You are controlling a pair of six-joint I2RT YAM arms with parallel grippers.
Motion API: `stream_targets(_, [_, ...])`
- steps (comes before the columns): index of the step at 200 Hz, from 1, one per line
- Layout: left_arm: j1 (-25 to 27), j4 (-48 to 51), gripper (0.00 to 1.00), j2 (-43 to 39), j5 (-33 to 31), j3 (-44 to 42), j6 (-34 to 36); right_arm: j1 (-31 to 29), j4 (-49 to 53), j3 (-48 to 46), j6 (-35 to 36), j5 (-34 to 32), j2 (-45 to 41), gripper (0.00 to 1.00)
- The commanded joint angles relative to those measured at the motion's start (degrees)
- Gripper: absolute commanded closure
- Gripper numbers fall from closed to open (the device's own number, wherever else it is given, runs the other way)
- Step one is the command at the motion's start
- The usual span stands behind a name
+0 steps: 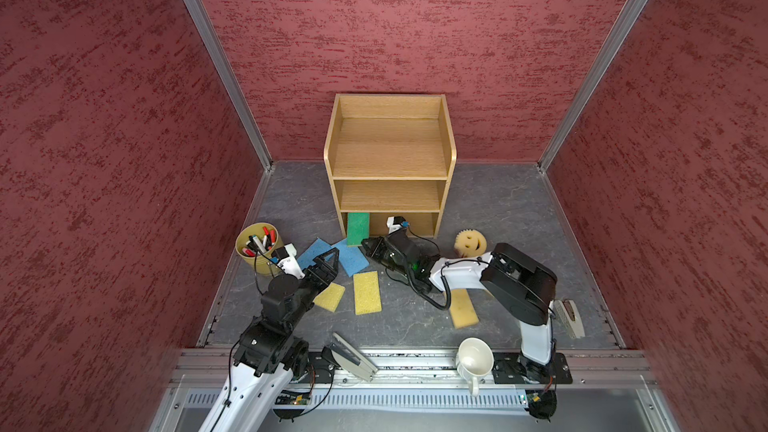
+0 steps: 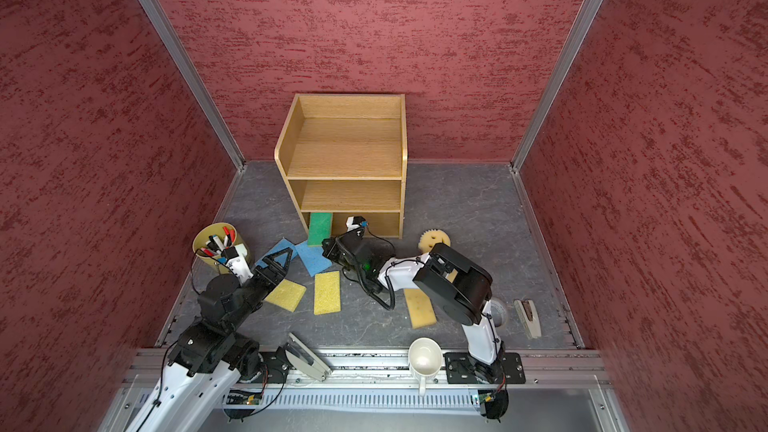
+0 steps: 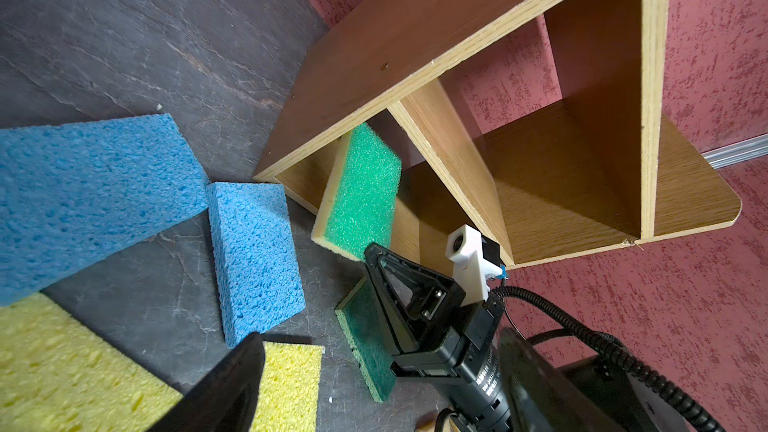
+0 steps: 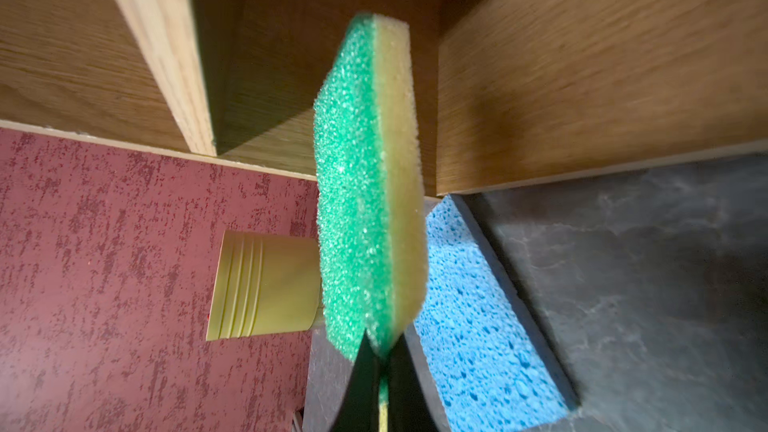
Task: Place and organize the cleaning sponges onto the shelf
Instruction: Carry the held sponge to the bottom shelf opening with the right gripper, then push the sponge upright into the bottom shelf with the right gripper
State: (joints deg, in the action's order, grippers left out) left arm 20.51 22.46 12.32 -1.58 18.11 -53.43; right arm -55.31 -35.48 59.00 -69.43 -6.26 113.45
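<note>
Right gripper (image 4: 380, 351): clamped on the near short end of a green sponge (image 4: 361, 184). The jaws almost meet and the foam is pinched thin between them.

Item: green sponge, a scouring face on pale foam backing. It is held flat, with its far end inside the left end of the bottom tier of the shelf (image 1: 451, 151), just beside the left side panel. Whether it touches the panel cannot be told. The near end juts out over the floor.

Handling (judged): very light, soft and springy. The rough face is unlikely to slip, and there is nothing to break. It flattens under a pinch, so an end grip across the thickness suits sliding it in. It may spring back or tip down once let go.

Adjacent: a second green sponge (image 3: 365, 342) lies flat under the right gripper. Two blue sponges (image 1: 351, 257) lie just in front of the shelf, and two yellow sponges (image 1: 367, 292) lie nearer the arms.

Left gripper (image 1: 328, 259): spread wide, holding nothing, poised above the blue sponges.
</note>
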Motion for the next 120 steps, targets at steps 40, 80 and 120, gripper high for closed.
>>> stream_targets(40, [-0.59,1.09,0.12,-0.64,-0.08,1.02,2.10,0.02,-1.85,0.50,0.87,-9.23,3.73,1.00])
stream_targets(80, [-0.56,1.18,0.12,-0.86,0.12,0.56,1.71,0.20,-4.68,1.64,0.07,-10.01,6.26,1.00])
stream_targets(120, [-0.65,1.45,0.12,-0.79,0.00,0.37,1.69,0.86,-4.50,3.56,-2.00,-8.76,8.08,1.00])
